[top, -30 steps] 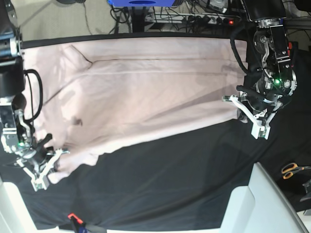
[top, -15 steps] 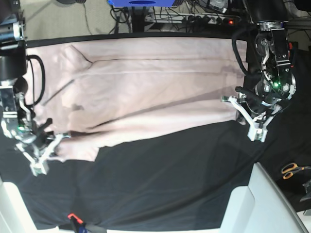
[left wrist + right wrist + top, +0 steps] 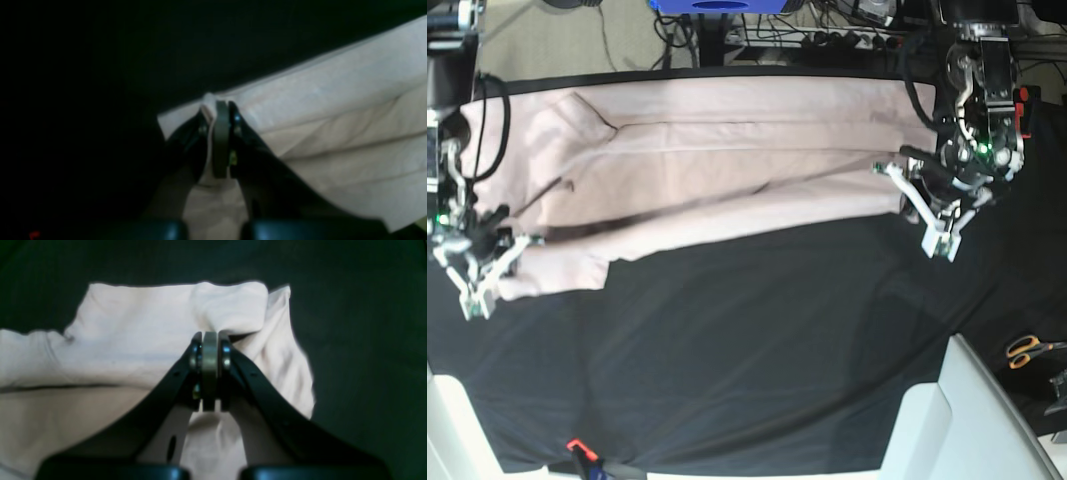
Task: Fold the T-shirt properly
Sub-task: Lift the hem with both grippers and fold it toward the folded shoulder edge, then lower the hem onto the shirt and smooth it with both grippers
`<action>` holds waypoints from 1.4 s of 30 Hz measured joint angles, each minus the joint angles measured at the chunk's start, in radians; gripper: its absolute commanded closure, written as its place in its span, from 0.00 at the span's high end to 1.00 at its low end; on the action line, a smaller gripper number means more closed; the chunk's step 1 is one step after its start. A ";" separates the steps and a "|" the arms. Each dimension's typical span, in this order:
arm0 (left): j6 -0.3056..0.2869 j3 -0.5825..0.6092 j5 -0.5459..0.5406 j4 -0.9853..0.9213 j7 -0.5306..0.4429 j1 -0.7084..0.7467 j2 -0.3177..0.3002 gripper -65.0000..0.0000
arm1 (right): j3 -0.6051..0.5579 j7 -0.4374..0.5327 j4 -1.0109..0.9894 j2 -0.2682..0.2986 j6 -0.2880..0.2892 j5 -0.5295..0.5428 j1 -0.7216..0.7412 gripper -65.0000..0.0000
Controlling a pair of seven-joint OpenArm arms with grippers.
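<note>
The pale pink T-shirt (image 3: 717, 170) lies stretched along the far side of the black table cloth (image 3: 747, 350), its near part doubled over toward the back. On the base view's right, my left gripper (image 3: 917, 207) is shut on the shirt's near corner. In the left wrist view the fingertips (image 3: 221, 113) pinch a small fold of the shirt's edge (image 3: 333, 110). On the base view's left, my right gripper (image 3: 495, 268) is shut on the bunched end of the shirt. The right wrist view shows that gripper (image 3: 210, 340) clamped on a lifted fold of the T-shirt (image 3: 140, 336).
Orange-handled scissors (image 3: 1027, 350) lie at the right edge. A white bin (image 3: 957, 420) stands at the front right and a white block (image 3: 447, 430) at the front left. A small red-tipped object (image 3: 577, 446) sits at the front edge. Cables and a power strip (image 3: 857, 40) run behind the table.
Both grippers have moved toward the far side, carrying the shirt's near edge with them. More black cloth shows in front, and the visible shirt is narrower.
</note>
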 measured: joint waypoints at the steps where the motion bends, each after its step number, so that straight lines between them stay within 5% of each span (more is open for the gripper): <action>1: 0.000 0.000 0.001 0.000 0.000 0.008 -0.001 0.00 | 0.014 -0.015 0.013 -0.010 0.000 -0.001 -0.018 0.00; 7: 0.000 0.046 0.008 0.000 -0.074 0.034 -0.013 0.00 | 0.098 -0.087 0.116 -0.068 -0.006 -0.004 -0.102 0.00; 13: 0.000 0.081 0.141 0.000 -0.084 0.040 -0.010 0.00 | 0.113 -0.150 0.230 -0.120 -0.005 0.005 -0.164 0.00; 15: 0.000 0.082 0.116 0.000 -0.088 0.039 -0.011 0.00 | 0.113 -0.160 0.265 -0.133 -0.070 -0.004 -0.180 0.00; 42: 0.000 0.084 0.115 0.055 -0.090 0.094 -0.065 0.00 | 0.111 -0.156 0.336 -0.153 -0.092 0.003 -0.302 0.00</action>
